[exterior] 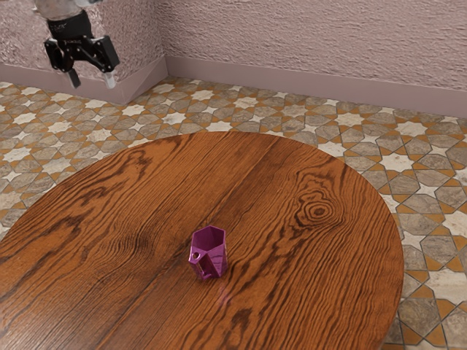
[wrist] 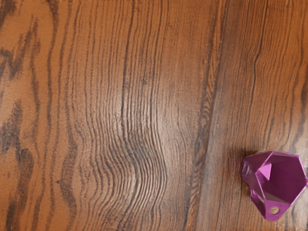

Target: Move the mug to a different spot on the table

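A purple faceted mug (exterior: 209, 251) stands upright on the round wooden table (exterior: 109, 219), near its front middle, with its handle toward the exterior view's lower left. My gripper (exterior: 92, 77) hangs high at the exterior view's upper left, far from the mug, open with nothing between its fingers. From above, the wrist view has the mug (wrist: 274, 183) off to one side on the wood grain, handle pointing away from the centre.
The table's curved edge (exterior: 398, 240) runs down the exterior view's right side. Beyond it lie a patterned tile floor (exterior: 365, 131) and textured walls (exterior: 306, 36) with a baseboard.
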`<act>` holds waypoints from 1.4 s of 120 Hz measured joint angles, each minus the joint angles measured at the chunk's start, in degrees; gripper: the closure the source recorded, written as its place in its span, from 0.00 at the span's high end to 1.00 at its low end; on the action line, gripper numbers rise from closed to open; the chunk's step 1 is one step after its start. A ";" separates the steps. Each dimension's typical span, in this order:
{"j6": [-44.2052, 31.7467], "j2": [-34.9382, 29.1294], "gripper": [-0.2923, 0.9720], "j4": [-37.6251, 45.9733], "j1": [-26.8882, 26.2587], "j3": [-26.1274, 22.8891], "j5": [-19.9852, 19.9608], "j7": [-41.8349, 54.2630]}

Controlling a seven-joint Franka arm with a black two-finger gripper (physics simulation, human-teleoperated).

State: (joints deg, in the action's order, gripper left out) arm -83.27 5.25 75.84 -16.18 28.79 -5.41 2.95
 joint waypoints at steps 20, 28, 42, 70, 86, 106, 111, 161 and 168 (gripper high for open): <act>-3.05 -2.33 0.75 6.61 -1.49 0.41 1.01 1.00; -4.97 -4.18 0.75 13.38 -0.81 0.46 1.18 1.28; -12.54 -6.99 0.75 29.40 0.91 0.58 1.56 1.70; -30.69 -7.74 0.75 48.11 2.05 0.49 1.66 2.29; -38.49 -10.40 0.75 56.52 -1.42 -0.03 1.47 2.23; -44.03 -10.88 0.75 60.92 -5.47 -2.44 1.18 0.40; -45.25 -10.97 0.75 62.25 -6.02 -3.38 1.04 -0.33; -54.08 -8.31 0.75 66.45 -9.62 -12.60 -1.66 -11.37; -56.34 -6.51 0.75 66.42 -10.44 -12.90 -1.71 -12.91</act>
State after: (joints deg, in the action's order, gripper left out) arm -139.61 -1.26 142.26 -26.61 15.89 -7.12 -9.96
